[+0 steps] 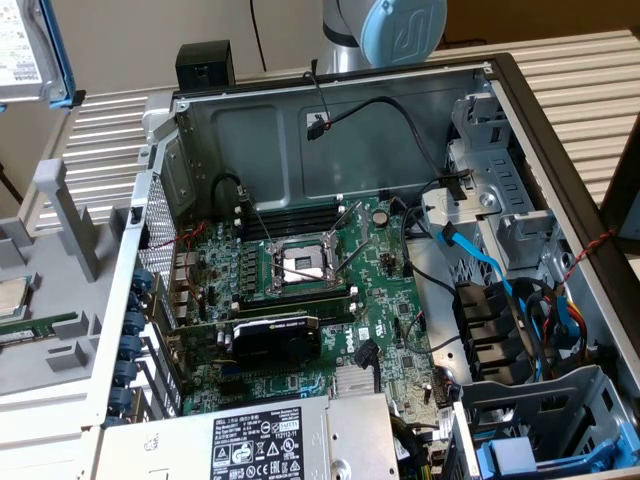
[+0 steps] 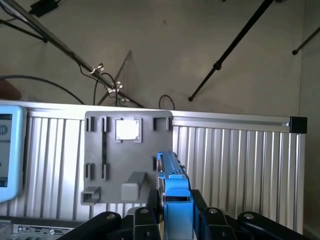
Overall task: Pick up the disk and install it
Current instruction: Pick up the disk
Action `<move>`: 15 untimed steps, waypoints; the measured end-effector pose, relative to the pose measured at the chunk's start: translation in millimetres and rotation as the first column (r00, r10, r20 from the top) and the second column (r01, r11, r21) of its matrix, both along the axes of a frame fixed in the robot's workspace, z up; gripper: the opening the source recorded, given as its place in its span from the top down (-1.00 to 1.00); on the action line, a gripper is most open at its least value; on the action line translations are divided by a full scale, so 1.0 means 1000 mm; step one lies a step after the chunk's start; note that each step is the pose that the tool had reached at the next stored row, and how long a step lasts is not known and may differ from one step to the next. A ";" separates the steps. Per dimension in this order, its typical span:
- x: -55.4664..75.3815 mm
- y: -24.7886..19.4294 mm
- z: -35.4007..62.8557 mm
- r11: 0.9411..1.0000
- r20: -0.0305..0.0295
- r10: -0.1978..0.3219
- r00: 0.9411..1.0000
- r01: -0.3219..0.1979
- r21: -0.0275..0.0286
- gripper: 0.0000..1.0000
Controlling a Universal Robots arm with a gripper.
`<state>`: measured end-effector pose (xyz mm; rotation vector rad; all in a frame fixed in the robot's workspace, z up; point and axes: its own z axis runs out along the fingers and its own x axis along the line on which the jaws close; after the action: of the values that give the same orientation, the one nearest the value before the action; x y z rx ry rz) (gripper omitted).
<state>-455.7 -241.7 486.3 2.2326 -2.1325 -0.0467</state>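
Observation:
My gripper is shut on the disk, which I see edge-on in the wrist view as a bright blue carrier frame standing up between the two black fingers. It hangs above the ribbed aluminium table, in front of a grey fixture plate. At the exterior view's top left corner the disk shows again, lifted high, with its white label and the blue frame edge. It is well clear of the open computer case.
The open case holds a motherboard, a bare processor socket, loose cables and a blue cable. Drive bays sit at the exterior view's lower right, with another blue carrier. The grey fixture plate carries a small square chip.

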 end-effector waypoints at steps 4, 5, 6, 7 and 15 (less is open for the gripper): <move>0.008 0.0022 0.0113 1.000 0.000 0.000 1.000 0.000 -0.001 0.27; 0.011 0.0026 0.0135 1.000 0.000 0.000 1.000 0.000 -0.001 0.27; 0.012 0.0028 0.0141 1.000 0.000 0.000 1.000 0.000 -0.002 0.27; 0.012 0.0028 0.0142 1.000 0.000 0.000 1.000 0.000 -0.002 0.27; 0.016 0.0031 0.0142 1.000 0.000 0.000 1.000 0.000 -0.003 0.27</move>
<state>-440.0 -238.7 500.5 2.2309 -2.1318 -0.0437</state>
